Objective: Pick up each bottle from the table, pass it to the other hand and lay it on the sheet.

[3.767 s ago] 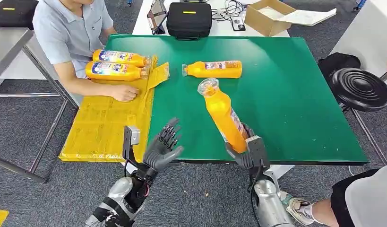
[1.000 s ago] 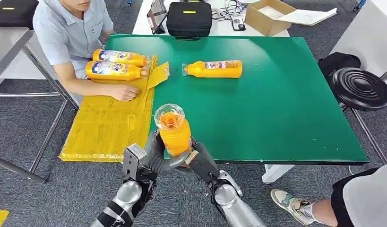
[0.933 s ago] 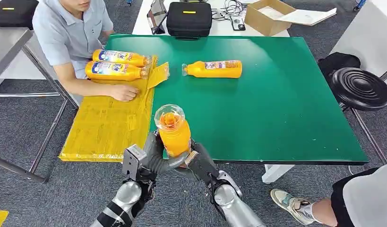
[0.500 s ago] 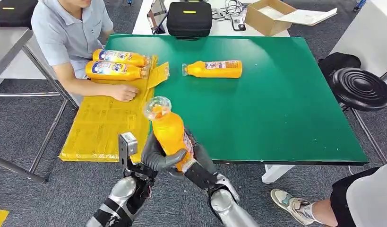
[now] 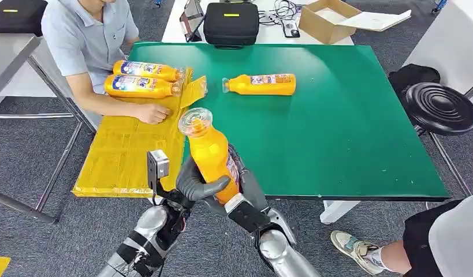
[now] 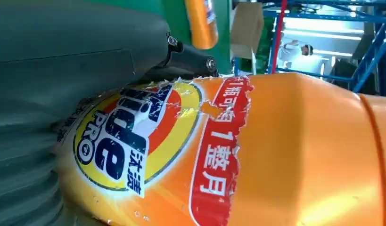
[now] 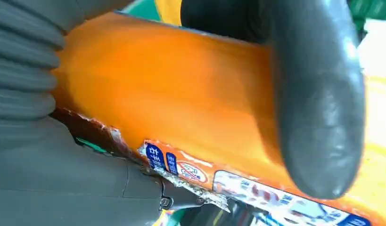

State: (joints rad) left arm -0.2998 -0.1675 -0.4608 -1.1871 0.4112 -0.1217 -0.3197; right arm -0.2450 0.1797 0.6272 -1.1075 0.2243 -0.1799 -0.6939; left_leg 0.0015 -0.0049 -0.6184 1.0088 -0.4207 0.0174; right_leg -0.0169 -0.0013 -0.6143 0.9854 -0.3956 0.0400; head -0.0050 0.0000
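Orange bottle held upright at table near edge, cap up, tilted twd sheet. Left hand wrapped round lower body; right hand letting go of it on other side. Only left gripping. Sheet front half bare; two bottles lie at far end by person's hand. One more bottle on green mat, wide open room to right. Label in left wrist view: "PRO", red strip w/ Chinese chars, torn edge.

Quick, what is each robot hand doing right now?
Left hand: grips the orange bottle.
Right hand: letting go of the same bottle on the other side.
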